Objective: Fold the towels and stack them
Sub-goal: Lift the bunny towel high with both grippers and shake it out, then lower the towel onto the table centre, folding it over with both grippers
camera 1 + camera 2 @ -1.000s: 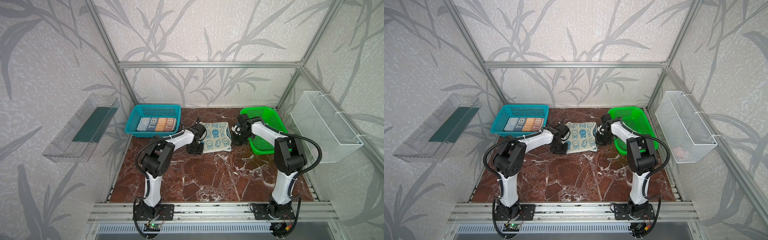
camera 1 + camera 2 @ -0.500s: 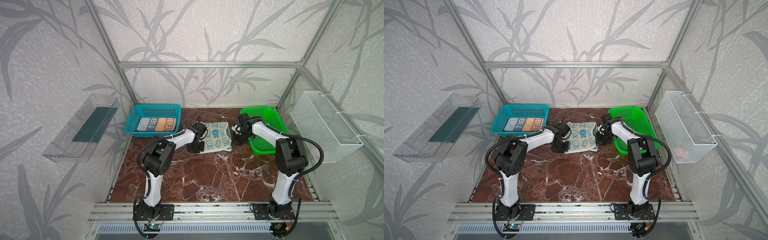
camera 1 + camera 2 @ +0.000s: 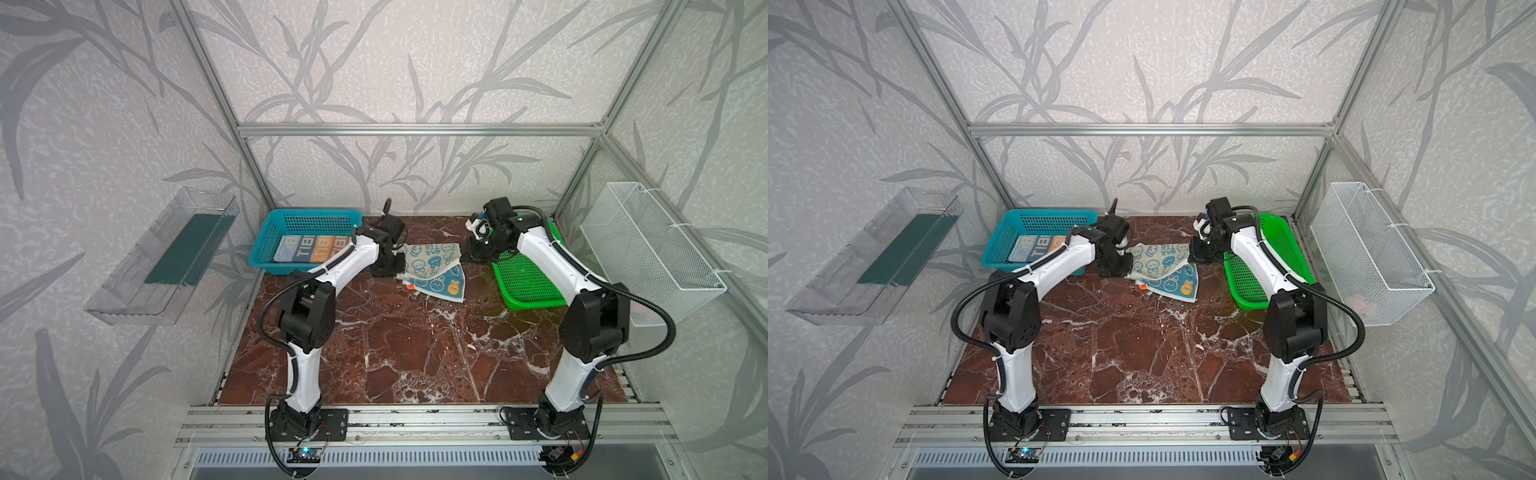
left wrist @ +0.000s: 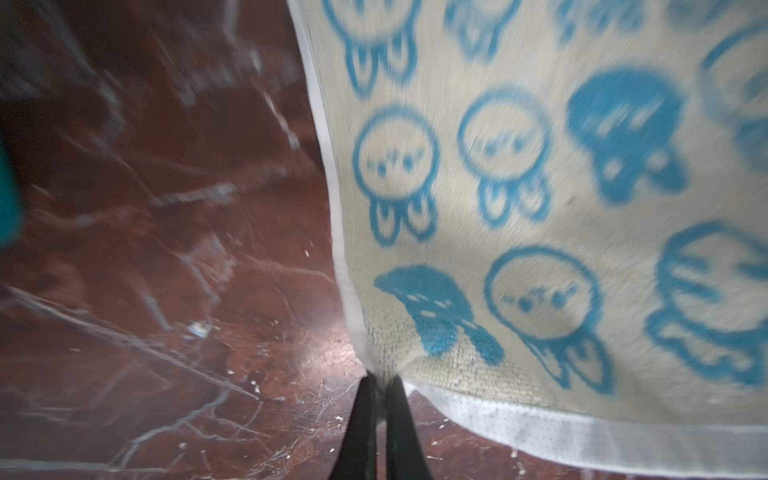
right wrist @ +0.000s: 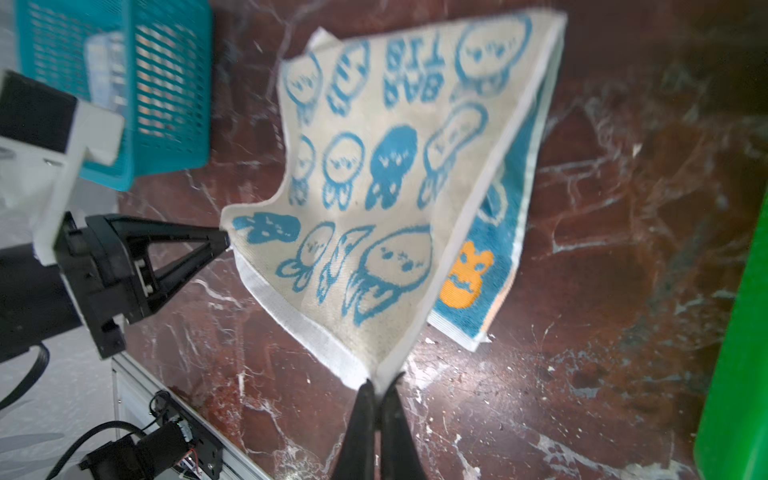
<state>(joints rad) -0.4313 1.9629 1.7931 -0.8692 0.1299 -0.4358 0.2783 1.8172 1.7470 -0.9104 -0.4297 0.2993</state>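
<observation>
Left gripper (image 4: 380,380) has just pinched shut on a towel (image 3: 432,259) corner. Right gripper (image 5: 380,384) pinches another. Edge now lifted, blue face showing beneath, so the fold looks ready to start.

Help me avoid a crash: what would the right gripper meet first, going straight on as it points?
The cream-and-blue towel that the right gripper pinches; beyond it probably the tabletop, though depth is unclear.
</observation>
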